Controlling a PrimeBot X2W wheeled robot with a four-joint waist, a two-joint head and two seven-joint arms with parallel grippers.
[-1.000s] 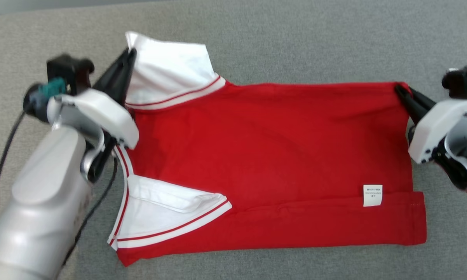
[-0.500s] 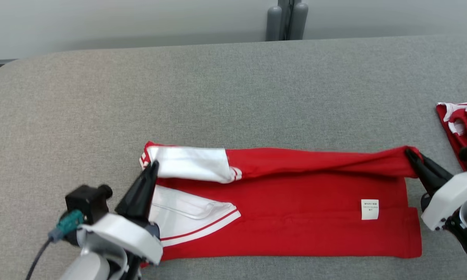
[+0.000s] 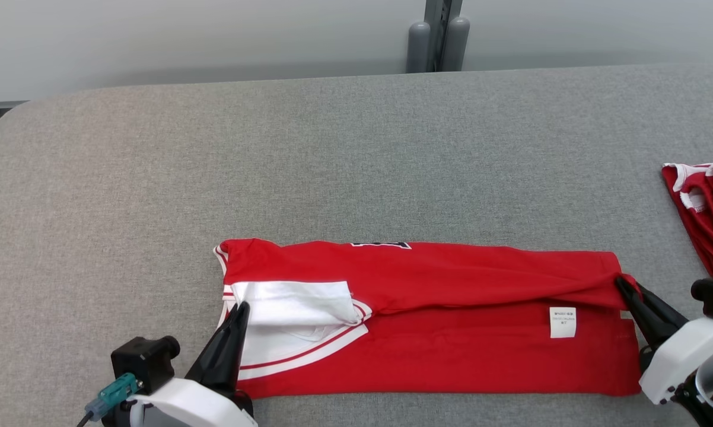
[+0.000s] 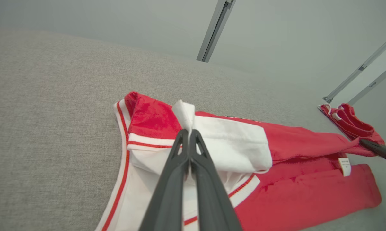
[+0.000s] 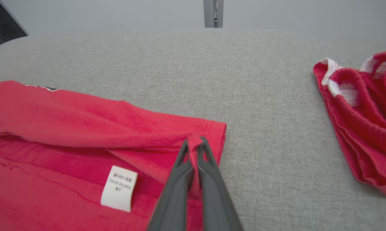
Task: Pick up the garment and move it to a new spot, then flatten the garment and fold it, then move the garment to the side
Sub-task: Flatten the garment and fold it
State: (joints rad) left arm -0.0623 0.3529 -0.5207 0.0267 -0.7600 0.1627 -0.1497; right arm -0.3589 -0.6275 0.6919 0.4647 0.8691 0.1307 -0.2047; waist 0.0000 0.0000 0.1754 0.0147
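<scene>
Mid-fold: the red jersey (image 3: pixel 451 356) lies on the grey counter (image 3: pixel 333 148), close before the robot. The left claw (image 3: pixel 241 308) is clamped tight on its white flap and the right claw (image 3: pixel 622 284) on a hem corner. Next, probably, both lay the raised edge level along the near edge, then let go.

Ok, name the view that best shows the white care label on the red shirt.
Right wrist view: the small white fabric care label is close and large, print visible. Head view shows it small; left wrist view, tiny, angled.
</scene>
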